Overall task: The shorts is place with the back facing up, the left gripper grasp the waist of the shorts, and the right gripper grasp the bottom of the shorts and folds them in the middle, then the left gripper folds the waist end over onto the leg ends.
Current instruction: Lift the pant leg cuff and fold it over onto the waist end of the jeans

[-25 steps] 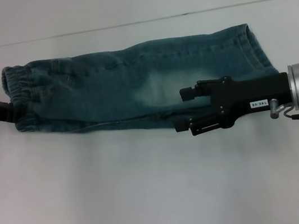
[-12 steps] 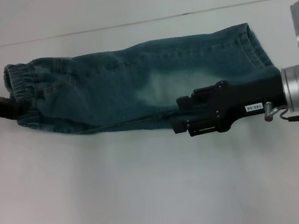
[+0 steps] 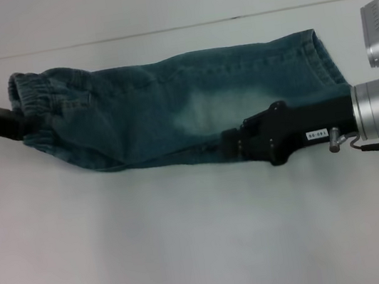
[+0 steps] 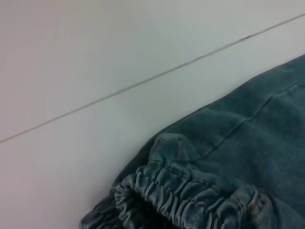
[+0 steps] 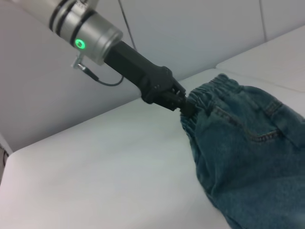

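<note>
head view: shorts [image 3: 170, 109] lay folded lengthwise on the table [image 3: 191, 242], long axis running from the left gripper [image 3: 18, 128] across to the right gripper [image 3: 237, 145]. left gripper was clamped on the waist [image 3: 36, 108] at one end. right gripper sat over the shorts' near edge toward the leg ends [image 3: 324, 56]; couldn't tell its fingers. the leg ends lay directly opposite the waist.

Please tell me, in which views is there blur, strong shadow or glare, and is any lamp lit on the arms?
Head view: even, soft light, no glare; the shorts cast only a faint shadow; a cyan ring glows on the right arm behind the right gripper. Left wrist view: the waistband gathers look fairly sharp, in focus. Right wrist view: a green lamp glows on the left arm behind the left gripper.
</note>
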